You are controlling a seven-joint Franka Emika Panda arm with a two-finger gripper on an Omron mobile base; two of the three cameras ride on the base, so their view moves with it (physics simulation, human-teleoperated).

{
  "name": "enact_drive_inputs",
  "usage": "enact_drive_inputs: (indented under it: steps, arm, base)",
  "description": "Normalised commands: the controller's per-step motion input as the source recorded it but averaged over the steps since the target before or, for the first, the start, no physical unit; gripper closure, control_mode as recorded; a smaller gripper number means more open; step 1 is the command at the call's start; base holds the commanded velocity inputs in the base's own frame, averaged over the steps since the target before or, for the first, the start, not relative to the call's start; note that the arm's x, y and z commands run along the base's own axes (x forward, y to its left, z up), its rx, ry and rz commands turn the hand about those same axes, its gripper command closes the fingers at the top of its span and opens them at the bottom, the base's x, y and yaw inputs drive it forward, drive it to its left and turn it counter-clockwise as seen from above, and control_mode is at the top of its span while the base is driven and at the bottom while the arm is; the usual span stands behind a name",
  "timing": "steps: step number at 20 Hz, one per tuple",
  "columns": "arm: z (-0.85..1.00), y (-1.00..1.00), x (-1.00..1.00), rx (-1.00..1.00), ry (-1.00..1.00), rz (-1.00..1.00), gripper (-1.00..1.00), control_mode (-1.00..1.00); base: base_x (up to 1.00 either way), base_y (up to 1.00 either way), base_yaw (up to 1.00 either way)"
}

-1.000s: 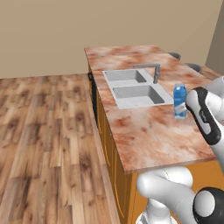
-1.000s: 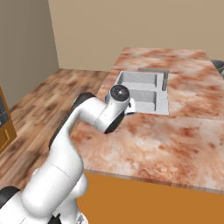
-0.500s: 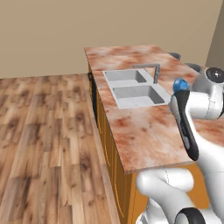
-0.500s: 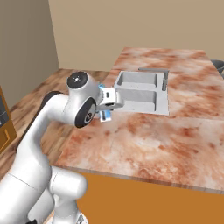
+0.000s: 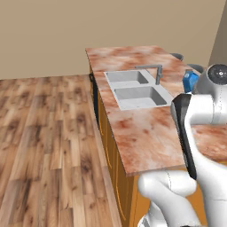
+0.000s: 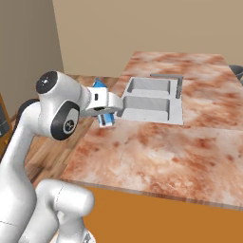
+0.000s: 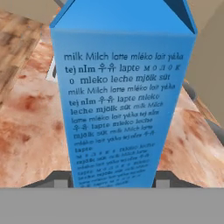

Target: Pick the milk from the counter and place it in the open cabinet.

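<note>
My gripper (image 6: pixel 101 112) is shut on the milk (image 6: pixel 106 119), a slim blue carton, and holds it tilted in the air over the counter (image 6: pixel 166 152), near the sink's corner. The left base view shows the milk (image 5: pixel 189 81) peeking out behind my white arm, above the reddish marbled counter (image 5: pixel 142 133). Seen from the hand, the milk (image 7: pixel 124 100) stands close up with rows of dark words on its face, and my gripper (image 7: pixel 113 181) clasps its lower end from both sides. The open cabinet is out of view.
A grey double sink (image 5: pixel 133 88) with a faucet (image 5: pixel 155 71) is set into the counter; from the right the same sink (image 6: pixel 152 99) and faucet (image 6: pixel 173 80) show. Wooden floor (image 5: pixel 48 133) lies to the left of the orange fronts.
The arm has swung and risen with the milk in its grip. The carton has come up off the counter beside the sink and now hangs tilted in the air.
</note>
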Motion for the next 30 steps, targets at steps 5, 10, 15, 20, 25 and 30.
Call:
enact_drive_inputs:
  steps: [5, 10, 15, 20, 25, 30]
  arm:
    - [0.33, 0.11, -0.49, 0.00, -0.10, -0.10, 1.00, -1.00]
    - [0.09, 0.21, -0.30, 0.02, -0.06, -0.10, 1.00, -1.00]
    - [0.12, 0.25, -0.33, 0.03, -0.02, -0.06, 1.00, -1.00]
    - [0.15, 0.28, -0.17, 0.03, 0.00, 0.00, 1.00, -1.00]
    - [0.05, 0.09, 0.00, 0.08, 0.03, 0.03, 1.00, -1.00]
    - [0.00, 0.08, 0.00, 0.17, 0.03, 0.05, 1.00, -1.00]
  base:
    - [0.00, 0.00, 0.00]
    - [0.00, 0.00, 0.00]
    - [0.00, 0.00, 0.00]
    - [0.00, 0.00, 0.00]
    - [0.00, 0.00, 0.00]
    - [0.00, 0.00, 0.00]
